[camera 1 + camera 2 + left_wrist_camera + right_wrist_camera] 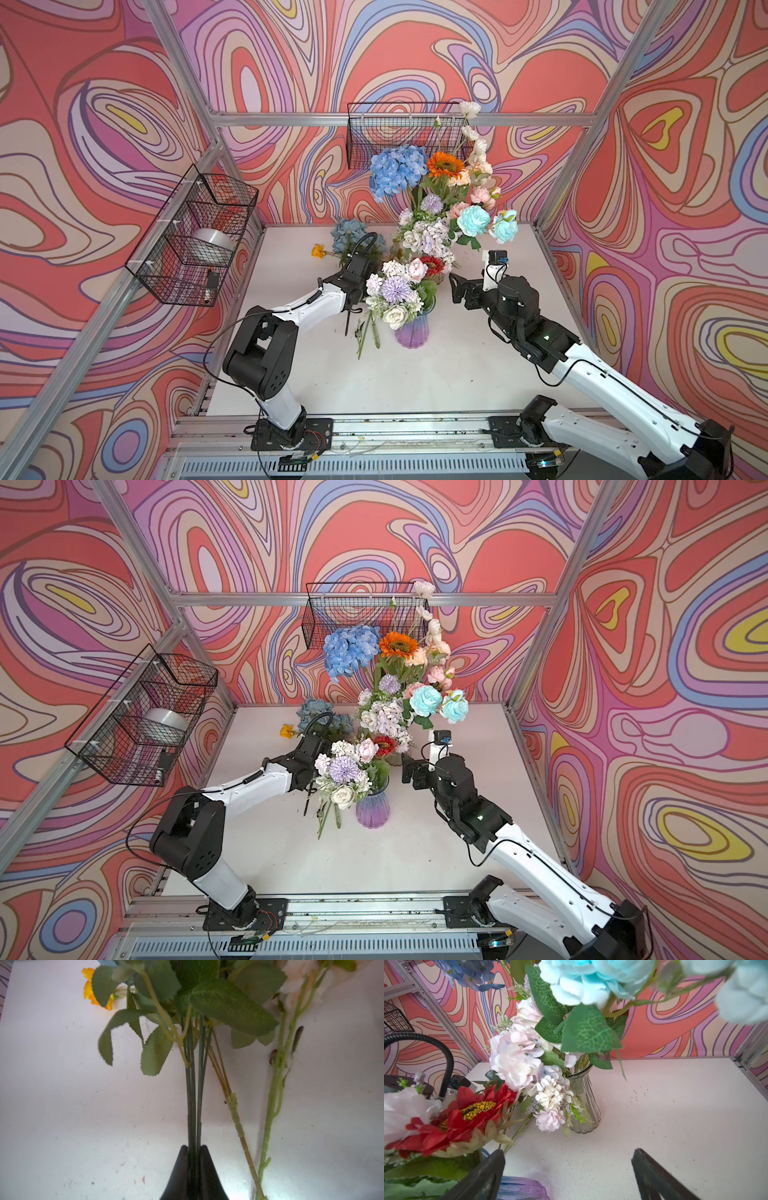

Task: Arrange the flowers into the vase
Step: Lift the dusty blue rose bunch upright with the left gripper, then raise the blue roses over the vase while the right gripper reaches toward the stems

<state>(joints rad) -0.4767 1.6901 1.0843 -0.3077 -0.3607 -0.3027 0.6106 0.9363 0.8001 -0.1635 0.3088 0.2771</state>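
The step in hand looks like picking up the dusty-blue hydrangea to put it into a vase (411, 334). The left gripper (194, 1149) is clenched on its dark green stems (193, 1105). The lilac and white blooms sit in the purple vase, touching the other flowers in it, such as the red sunflower (467, 1118). The hydrangea's stem ends hang outside, left of the vase wall.

The right gripper (567, 1153) stands released, jaws wide and holding nothing, just right of the vase. A small yellow flower (318, 250) lies on the table (457, 374), far left. Tall flowers fill a clear glass vase (583, 1101) farther back.

The next move calls for lifting the hydrangea until its stem ends clear the rim, then bringing them over the mouth and lowering them. The free arm could perhaps steady the vase.

Blooms cover the vase mouth in both top views, so the room left inside is unclear. They leave the left fingertips in view there. Two pale stems (276, 1084) run beside the held ones, and I cannot tell whether they belong to the hydrangea.
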